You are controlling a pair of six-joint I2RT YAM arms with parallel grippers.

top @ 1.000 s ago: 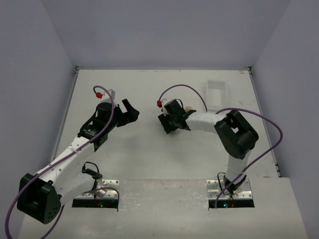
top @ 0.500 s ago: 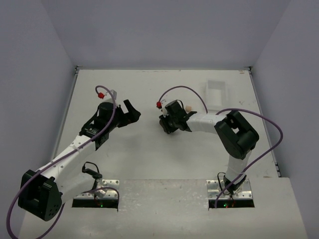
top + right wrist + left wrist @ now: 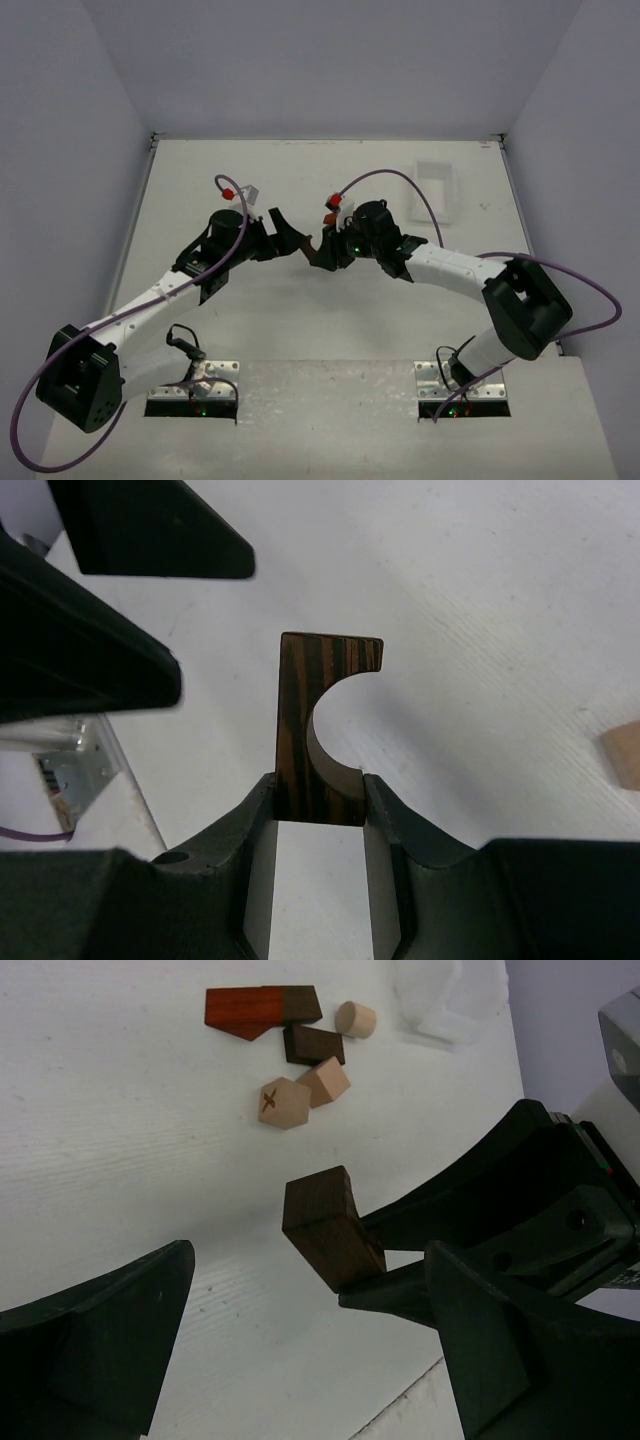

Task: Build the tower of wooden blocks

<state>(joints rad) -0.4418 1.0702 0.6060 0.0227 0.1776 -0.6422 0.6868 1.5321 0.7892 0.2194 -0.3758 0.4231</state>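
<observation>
Enclosing white table and blocks: lavender walls.

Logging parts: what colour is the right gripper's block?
Block dark brown, striped; right wrist view.

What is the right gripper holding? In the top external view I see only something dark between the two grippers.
Observer: The right gripper is shut on a dark striped block with a half-round notch cut into one side.
Operator: Is the left gripper closed on it too?
Observer: No. The left gripper is open, wide on both sides of that block and not touching it.
Operator: Where are the other blocks?
Observer: Several loose blocks lie in a cluster on the table, among them a tan block marked with a cross.
</observation>
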